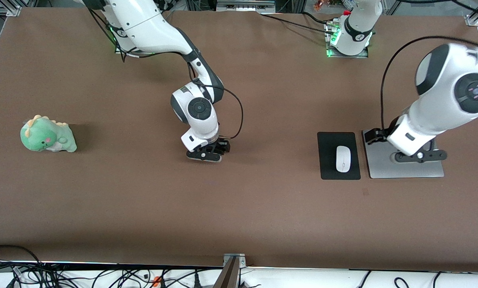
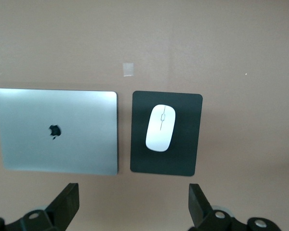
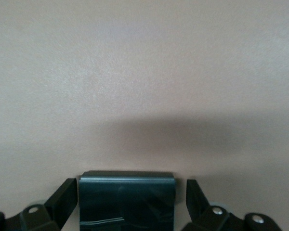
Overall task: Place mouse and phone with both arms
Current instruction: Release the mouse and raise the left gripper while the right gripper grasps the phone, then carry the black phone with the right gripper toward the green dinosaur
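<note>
The phone (image 3: 126, 199) runs off the right wrist picture's edge, so only one end shows between the right pincer's (image 3: 126, 204) fingers; from the front, that pincer (image 1: 205, 154) hides it. The left pincer (image 1: 418, 157) and its arm cover much of the laptop (image 1: 387, 170). The left arm's elbow is out of view.
</note>
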Action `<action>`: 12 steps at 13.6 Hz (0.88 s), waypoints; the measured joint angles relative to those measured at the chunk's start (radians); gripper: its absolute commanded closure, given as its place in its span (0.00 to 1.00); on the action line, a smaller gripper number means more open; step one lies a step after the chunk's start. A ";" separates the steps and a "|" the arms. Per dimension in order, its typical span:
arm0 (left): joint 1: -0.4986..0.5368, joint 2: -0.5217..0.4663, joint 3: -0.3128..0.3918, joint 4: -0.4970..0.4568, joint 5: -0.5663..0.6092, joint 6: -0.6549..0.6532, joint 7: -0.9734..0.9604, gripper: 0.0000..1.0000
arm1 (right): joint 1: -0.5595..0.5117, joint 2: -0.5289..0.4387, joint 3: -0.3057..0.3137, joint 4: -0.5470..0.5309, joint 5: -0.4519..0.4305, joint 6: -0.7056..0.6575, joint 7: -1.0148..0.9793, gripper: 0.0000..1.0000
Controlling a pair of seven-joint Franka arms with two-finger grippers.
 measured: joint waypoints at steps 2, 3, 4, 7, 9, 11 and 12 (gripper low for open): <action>-0.001 -0.023 -0.001 0.065 -0.026 -0.068 0.026 0.00 | 0.004 0.012 0.000 0.010 0.000 0.002 0.006 0.00; -0.003 -0.045 -0.001 0.078 -0.031 -0.098 0.040 0.00 | 0.005 0.012 0.000 0.011 0.000 0.002 0.006 0.03; -0.008 -0.074 0.001 0.085 -0.033 -0.131 0.044 0.00 | 0.006 0.012 0.000 0.011 0.000 0.002 0.006 0.16; -0.134 -0.171 0.131 0.088 -0.069 -0.218 0.068 0.00 | 0.010 0.010 0.000 0.018 0.000 -0.001 0.005 0.46; -0.276 -0.212 0.330 0.087 -0.167 -0.227 0.098 0.00 | 0.011 0.010 0.000 0.020 0.000 -0.008 0.005 0.56; -0.354 -0.225 0.479 0.085 -0.205 -0.228 0.134 0.00 | 0.010 0.010 -0.001 0.025 0.000 -0.024 0.005 0.59; -0.365 -0.226 0.513 0.080 -0.211 -0.224 0.158 0.00 | 0.008 0.010 -0.003 0.033 0.000 -0.050 0.002 0.61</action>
